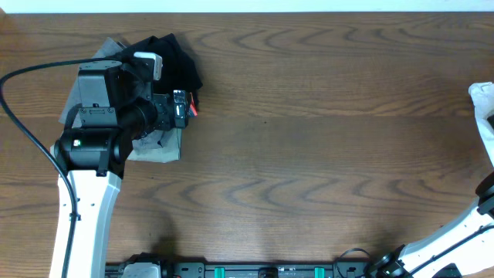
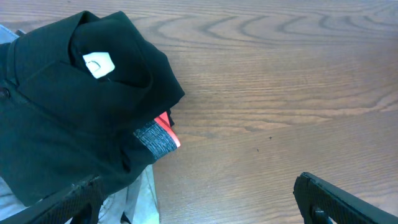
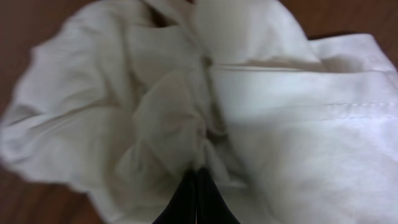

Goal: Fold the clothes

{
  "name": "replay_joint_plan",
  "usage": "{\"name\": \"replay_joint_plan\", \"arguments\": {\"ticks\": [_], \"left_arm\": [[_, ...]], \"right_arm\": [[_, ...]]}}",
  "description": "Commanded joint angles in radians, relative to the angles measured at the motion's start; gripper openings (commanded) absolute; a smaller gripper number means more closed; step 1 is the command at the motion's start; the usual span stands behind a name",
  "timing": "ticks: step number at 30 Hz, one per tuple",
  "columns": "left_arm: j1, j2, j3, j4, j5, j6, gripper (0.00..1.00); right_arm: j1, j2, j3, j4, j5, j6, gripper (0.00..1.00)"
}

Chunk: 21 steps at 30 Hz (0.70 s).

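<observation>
Gripper, left (image 2: pixel 198 186): jaws spread wide with nothing between them, hovering over the stack at the table's left end.
Black garment (image 2: pixel 74 106): folded, lying under and just ahead of the left jaws, with a red tag (image 2: pixel 166 127) poking out at its edge (not part of this job).
Grey garments (image 1: pixel 158 147): folded beneath the black one, below the left jaws.
Table (image 1: pixel 309 154): brown wood running between the two arms.
White T-shirt (image 3: pixel 124 106): bunched in a loose heap at the table's far right edge, directly ahead of and around the right jaws, well apart from the left jaws.
Right gripper (image 3: pixel 199 183): jaws pressed together, pinching a gathered fold of the shirt; creases run in toward the fingertips.
Handling: probably light, thin and quite limp. It should hang and drape from any pinch, and nothing about it looks fragile.
Slip risk: a single thin layer could slide out of a narrow pinch if tugged hard.
Where to hold: the present pinch sits mid-crumple and would likely lift a bundle. The stitched hem (image 3: pixel 348 109) to the right of the jaws looks like the firmer purchase for spreading it flat.
Chest print: not visible, so I cannot tell which side faces up.
</observation>
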<state>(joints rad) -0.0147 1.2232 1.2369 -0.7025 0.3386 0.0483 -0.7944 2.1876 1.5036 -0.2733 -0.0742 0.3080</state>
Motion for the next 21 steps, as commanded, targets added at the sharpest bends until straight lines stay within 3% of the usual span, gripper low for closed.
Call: {"name": "replay_joint_plan", "arguments": {"ticks": [1,7,13,17,21], "left_arm": [[0.0,-0.003,0.018,0.0,0.014,-0.01,0.98],[0.0,-0.003,0.018,0.0,0.014,-0.01,0.98],[0.0,-0.003,0.018,0.0,0.014,-0.01,0.98],[0.0,-0.003,0.018,0.0,0.014,-0.01,0.98],[0.0,-0.003,0.018,-0.001,0.017,-0.012,0.98]], "right_arm": [[0.011,-0.108,0.017,-0.008,-0.129,-0.038,0.01],[0.048,-0.187,0.017,-0.072,-0.165,-0.058,0.01],[0.153,-0.188,0.017,-0.058,-0.514,-0.106,0.02],[0.307,-0.188,0.017,-0.051,-0.675,-0.163,0.01],[0.417,-0.189,0.017,-0.052,-0.605,-0.188,0.01]]}}
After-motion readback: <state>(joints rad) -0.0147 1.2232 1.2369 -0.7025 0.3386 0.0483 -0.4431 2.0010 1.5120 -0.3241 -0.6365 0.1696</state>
